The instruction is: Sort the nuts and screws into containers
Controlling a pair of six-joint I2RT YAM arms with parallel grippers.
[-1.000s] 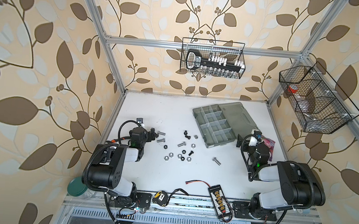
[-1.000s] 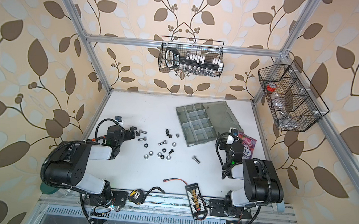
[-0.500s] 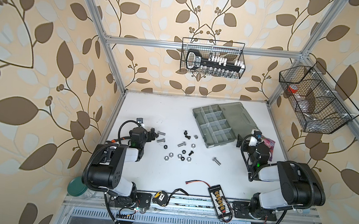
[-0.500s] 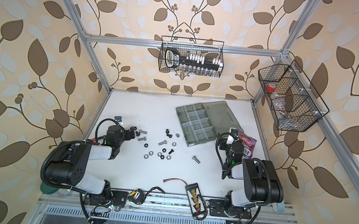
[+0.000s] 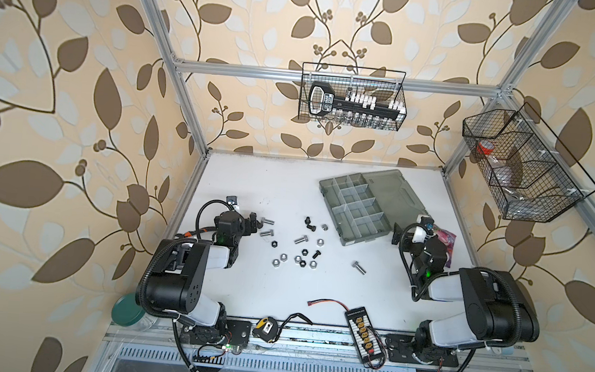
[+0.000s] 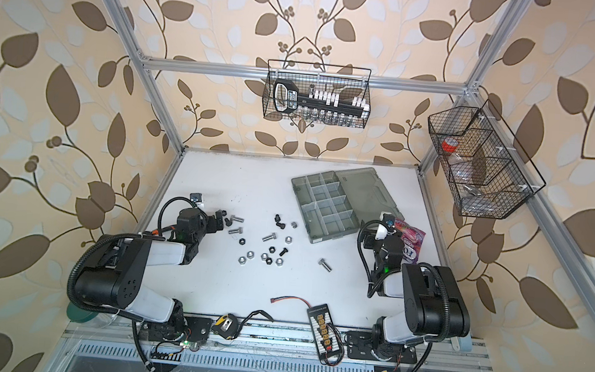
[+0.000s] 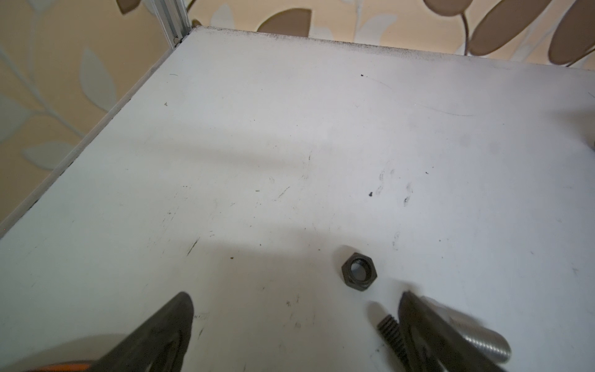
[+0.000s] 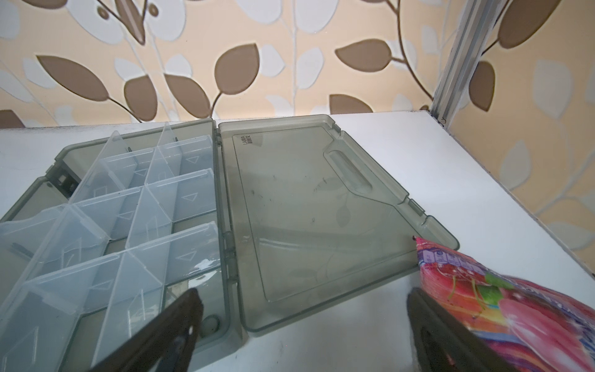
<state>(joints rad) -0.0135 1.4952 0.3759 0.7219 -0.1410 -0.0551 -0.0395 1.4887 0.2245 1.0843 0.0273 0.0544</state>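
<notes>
In both top views the screws (image 5: 301, 239) and the nuts (image 5: 283, 257) lie loose on the white surface (image 5: 252, 183) between the two arms. The containers of the grey case (image 5: 366, 217) look empty. The left end effector (image 5: 254, 222) is low at the left edge of this heap and points toward it. Two silver screws (image 6: 238, 219) lie just beyond its tips, with their long axes roughly along its pointing direction. The left arm is clearly the nearer one to the heap.

In the left wrist view this end effector is spread wide and holds nothing. A black nut (image 7: 359, 272) lies flat just ahead of the tips, apart from both. It is closer to the finger that has a black threaded shaft (image 7: 391, 333) beside it. I judge that a short advance would bring the nut between the fingers.

In the right wrist view the right end effector (image 8: 304, 296) is spread and empty above the near edge of the case, with a candy packet (image 8: 502, 299) just beside one finger.
</notes>
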